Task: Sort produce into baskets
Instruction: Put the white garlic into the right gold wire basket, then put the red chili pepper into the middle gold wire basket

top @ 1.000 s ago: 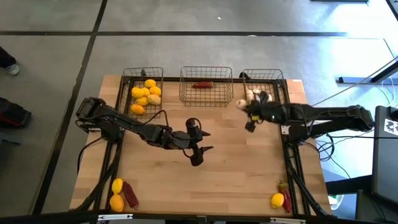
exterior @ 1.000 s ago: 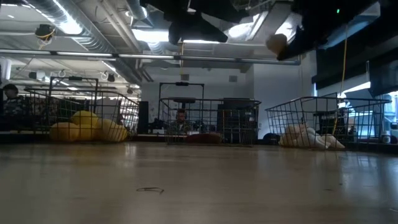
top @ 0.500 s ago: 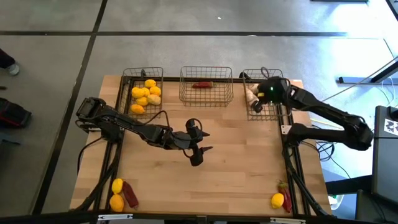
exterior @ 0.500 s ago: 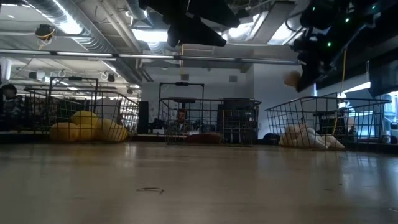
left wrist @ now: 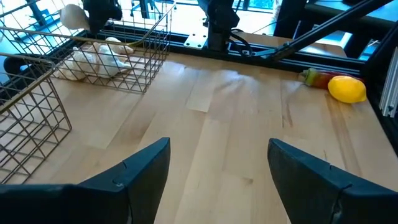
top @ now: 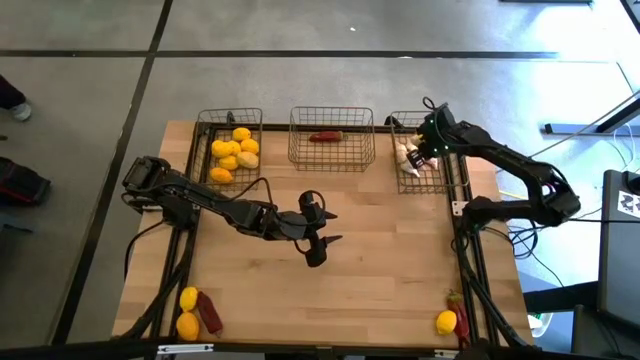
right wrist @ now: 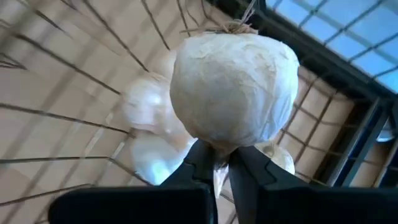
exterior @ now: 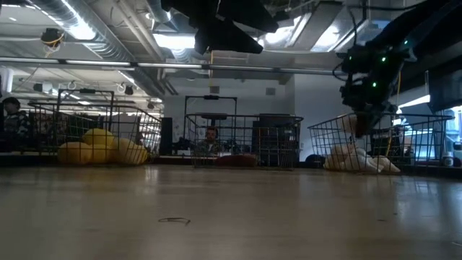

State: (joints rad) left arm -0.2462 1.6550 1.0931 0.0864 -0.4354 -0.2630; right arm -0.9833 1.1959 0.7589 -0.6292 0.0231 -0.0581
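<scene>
While both arms stand over the wooden table (top: 380, 290), we note the layout from left to right. At the table's 7 o'clock corner lie two lemons (top: 188, 312) and a dark red chili (top: 209, 313). Along the far edge stand three wire baskets. At 11 o'clock, the left basket (top: 205, 125) holds a heap of yellow lemons (top: 234, 153). At 12 o'clock, the middle basket (top: 331, 150) holds a single red chili (top: 324, 137).

Near the table's centre we see the left gripper (top: 318, 243) hovering above bare wood, fingers spread apart, nothing between them; its wrist view shows only tabletop between the two dark fingers (left wrist: 134, 177).

At 1 o'clock, the right basket (top: 455, 125) holds several whitish garlic bulbs (top: 409, 158). Over this basket we find the right gripper (top: 424, 143), pointing down, its fingers pinched tight on one garlic bulb (right wrist: 233, 90). In the right wrist view the bulb sits just above the closed fingertips (right wrist: 199, 158), with the other bulbs below it inside the mesh.

At the 5 o'clock corner lie one lemon (top: 446, 322) and a chili (top: 459, 308), touching.
</scene>
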